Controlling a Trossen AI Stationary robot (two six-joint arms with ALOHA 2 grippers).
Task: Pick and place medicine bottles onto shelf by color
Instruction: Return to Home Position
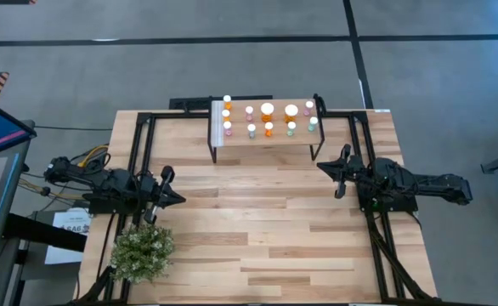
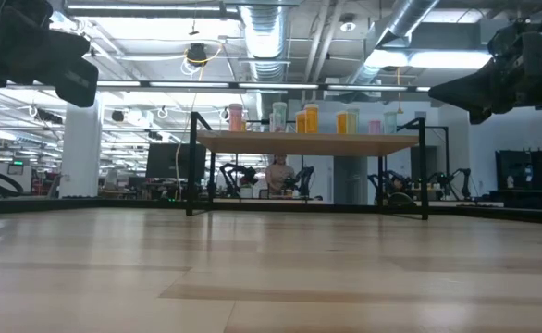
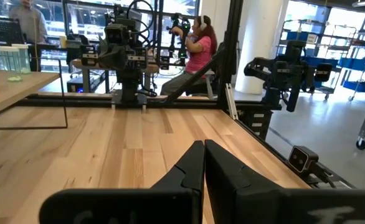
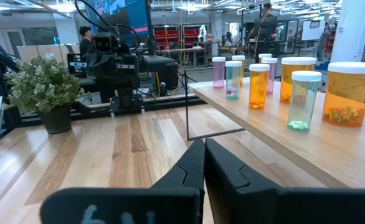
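Several medicine bottles [image 1: 268,119] with white caps and orange, pink or pale green bodies stand upright on the shelf [image 1: 266,140], a light wood platform on thin black legs near the table's far edge. The right wrist view shows the medicine bottles [image 4: 304,99] close up on the shelf [image 4: 294,140]; the low view shows the bottles [image 2: 308,118] in a row on top. My left gripper [image 3: 204,163] is shut and empty, raised over the table's left part [image 1: 177,197]. My right gripper [image 4: 204,163] is shut and empty, raised at the right [image 1: 321,167], near the shelf's right leg.
A small potted plant [image 1: 143,251] stands at the table's near-left corner. Black frame rails [image 1: 138,161] run along both sides of the table. Bare wooden tabletop [image 1: 257,221] lies between the arms. People sit and stand in the room beyond the table.
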